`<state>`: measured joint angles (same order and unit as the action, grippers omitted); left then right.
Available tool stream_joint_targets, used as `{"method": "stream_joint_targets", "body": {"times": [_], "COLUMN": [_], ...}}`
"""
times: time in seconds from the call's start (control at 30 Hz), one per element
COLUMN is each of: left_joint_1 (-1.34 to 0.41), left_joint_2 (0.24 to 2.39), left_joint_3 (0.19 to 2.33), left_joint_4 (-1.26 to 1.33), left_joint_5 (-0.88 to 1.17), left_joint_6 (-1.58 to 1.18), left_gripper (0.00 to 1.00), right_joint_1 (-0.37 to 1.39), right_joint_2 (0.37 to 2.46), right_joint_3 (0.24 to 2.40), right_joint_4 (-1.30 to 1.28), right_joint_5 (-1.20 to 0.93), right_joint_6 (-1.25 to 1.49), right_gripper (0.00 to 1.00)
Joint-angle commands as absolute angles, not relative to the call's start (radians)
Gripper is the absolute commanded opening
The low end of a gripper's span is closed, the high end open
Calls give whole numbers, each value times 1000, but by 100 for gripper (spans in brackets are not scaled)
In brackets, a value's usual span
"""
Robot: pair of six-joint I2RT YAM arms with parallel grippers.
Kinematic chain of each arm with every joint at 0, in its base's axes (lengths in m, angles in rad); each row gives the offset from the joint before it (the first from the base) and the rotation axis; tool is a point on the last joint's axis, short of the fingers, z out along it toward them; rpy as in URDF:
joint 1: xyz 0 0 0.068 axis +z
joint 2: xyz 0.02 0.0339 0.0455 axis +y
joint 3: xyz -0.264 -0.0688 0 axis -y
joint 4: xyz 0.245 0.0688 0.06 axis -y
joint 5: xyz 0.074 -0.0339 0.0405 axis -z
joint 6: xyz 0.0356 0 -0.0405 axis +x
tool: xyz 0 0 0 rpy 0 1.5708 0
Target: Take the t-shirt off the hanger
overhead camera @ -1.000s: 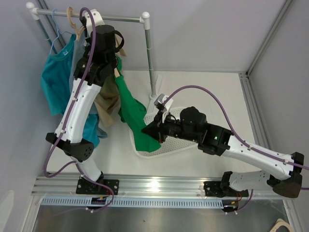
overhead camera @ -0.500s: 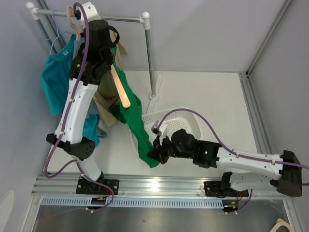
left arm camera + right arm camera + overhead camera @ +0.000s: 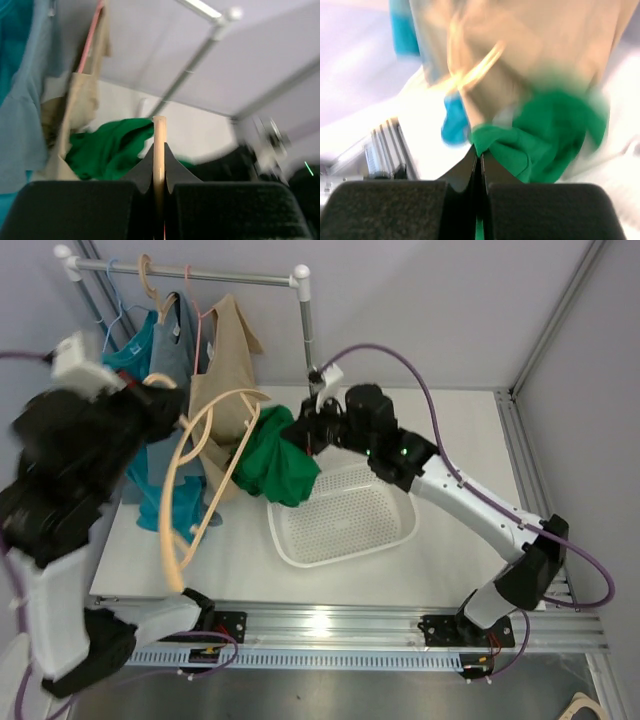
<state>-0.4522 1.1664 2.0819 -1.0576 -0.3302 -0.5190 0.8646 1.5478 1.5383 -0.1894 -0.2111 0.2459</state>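
**Green t-shirt bunched above the far left corner of the white basket**

A white desk is seen enclosed by pale grey walls; the basket is set on it, and an aluminium rail is fixed along the desk edge on the near side of the basket. Beyond and left of the basket a clothes rack is stood, hung with teal, grey-blue and beige garments. The basket's mesh floor is overhung by the t-shirt, which is pinched in the closed right claw. Left of the basket, a wooden hanger is clamped in the closed left claw. The left arm is heavily blurred; whether the hanger touches the t-shirt beside it cannot be told.
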Motion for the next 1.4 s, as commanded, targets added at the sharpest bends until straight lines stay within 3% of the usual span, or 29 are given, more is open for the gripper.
{"method": "stream_joint_targets", "body": {"times": [0.0, 0.13, 0.4, 0.63, 1.0, 1.07, 1.23, 1.37], "left_joint_1": [-457, -457, -457, -456, -457, -456, -457, -456], "left_joint_2": [1025, 869, 701, 658, 759, 767, 868, 956], "left_joint_3": [2034, 1915, 1616, 1347, 1290, 1289, 1345, 1440], "left_joint_4": [-1077, -1091, -1063, -859, -772, -741, -615, -581], "left_joint_5": [-70, -37, -334, -451, -506, -515, -506, -471], "left_joint_6": [-584, -591, -557, -615, -620, -601, -535, -519], "left_gripper": [1, 1, 1, 1, 1, 1, 1, 1], "right_joint_1": [819, 762, 715, 698, 673, 673, 672, 624], "right_joint_2": [1659, 1804, 1964, 1720, 1721, 1704, 1551, 1532], "right_joint_3": [1820, 2049, 2555, 2329, 2579, 2547, 2163, 2134], "right_joint_4": [-290, -356, -445, 27, 48, 5, 30, 22], "right_joint_5": [-288, -334, -396, -319, -250, -250, -246, -271], "right_joint_6": [173, 172, 166, 153, 178, 176, 149, 179], "right_gripper": [0, 0, 0, 0, 0, 0, 0, 0]}}
